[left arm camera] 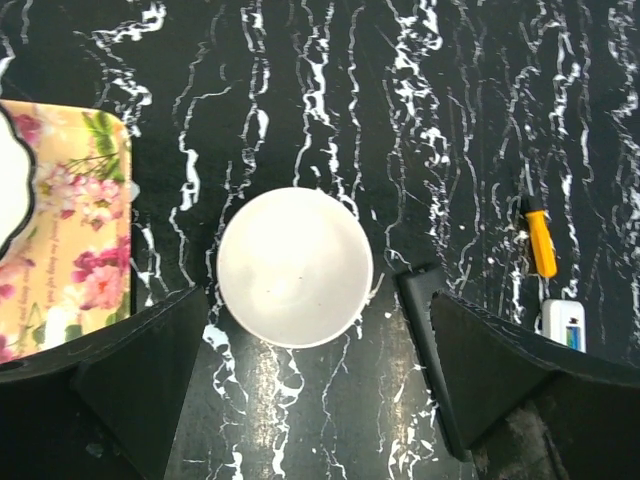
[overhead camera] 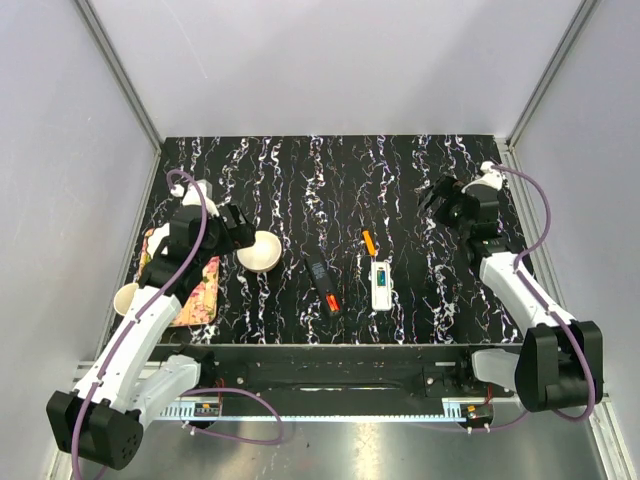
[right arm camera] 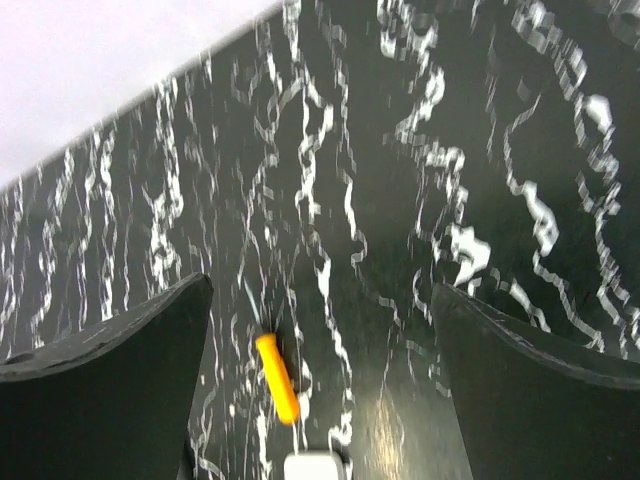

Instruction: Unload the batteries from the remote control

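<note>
I am holding my left gripper (left arm camera: 302, 295) spread wide over a round white bowl (left arm camera: 295, 267). In the wrist view its two black fingers (left arm camera: 140, 370) are framing the bowl from either side, with a gap showing between each finger and the rim. I am carrying nothing in it. To the left of the bowl a flat yellow-and-pink floral tray (left arm camera: 75, 240) is lying on the black, white-veined marbled table (overhead camera: 300, 180).

I am holding my right gripper (right arm camera: 322, 290) over the far right part of the table. Its jaws are likewise standing wide apart and gripping nothing, and tabletop, an orange stick and the edge of the white remote control are showing between them. It is hanging well apart from the task's thing, which is just peeking in at the bottom edge of its wrist view.

The small white rectangular plastic remote control (overhead camera: 381, 284) is lying flat near the middle of the table, between my two arms, with its long side running toward the far edge. A thin strip of green and blue is showing in its recess, so the batteries (overhead camera: 381, 287) are sitting inside it. They are too small for me to tell one from the other. Just beyond its far end a short orange stick (overhead camera: 368, 241) is lying, near it but apart. To the left of the remote control a slim black tool with a red-orange tip (overhead camera: 322, 283) is resting on the table, between the remote control and the bowl.
</note>
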Motion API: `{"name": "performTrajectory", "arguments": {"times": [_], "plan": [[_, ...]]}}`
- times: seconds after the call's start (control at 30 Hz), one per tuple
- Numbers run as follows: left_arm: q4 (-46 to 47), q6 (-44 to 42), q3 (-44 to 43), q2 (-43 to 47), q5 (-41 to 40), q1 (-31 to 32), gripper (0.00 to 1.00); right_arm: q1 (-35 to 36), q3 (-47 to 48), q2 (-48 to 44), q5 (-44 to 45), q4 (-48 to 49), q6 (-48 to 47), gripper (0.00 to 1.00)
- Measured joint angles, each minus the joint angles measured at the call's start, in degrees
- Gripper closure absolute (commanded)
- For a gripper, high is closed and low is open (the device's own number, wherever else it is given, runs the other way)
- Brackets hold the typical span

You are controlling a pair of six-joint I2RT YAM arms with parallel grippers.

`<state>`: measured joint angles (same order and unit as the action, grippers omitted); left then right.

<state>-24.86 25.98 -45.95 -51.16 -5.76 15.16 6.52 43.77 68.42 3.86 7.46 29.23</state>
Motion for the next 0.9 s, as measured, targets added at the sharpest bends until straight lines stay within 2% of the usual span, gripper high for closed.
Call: {"name": "performTrajectory", "arguments": {"times": [0.27, 0.37, 0.57, 0.7, 0.9], "plan": [[0.5, -0.6, 0.0, 0.0, 8.5, 1.9, 0.01, 0.3, -1.3, 1.3, -9.6, -8.0, 0.5, 0.0], [-0.2, -0.7, -1.4, -1.4, 9.0, 7.7, 0.01, 1.4, -1.5, 0.8, -11.1, -10.3, 0.3, 0.0], [-0.5, 0.0, -7.1, -10.7, 8.1, 18.2, 0.01, 7.2, -0.7, 2.2, -10.7, -13.6, -2.4, 0.0], [-0.5, 0.5, -8.8, -16.1, 7.9, 22.8, 0.01, 13.7, 3.8, 8.6, -9.4, -16.4, -5.1, 0.07], [0.8, 1.8, -8.7, -16.0, 8.0, 23.5, 0.01, 19.5, 14.1, 19.6, -7.5, -20.9, -9.0, 0.21]]}}
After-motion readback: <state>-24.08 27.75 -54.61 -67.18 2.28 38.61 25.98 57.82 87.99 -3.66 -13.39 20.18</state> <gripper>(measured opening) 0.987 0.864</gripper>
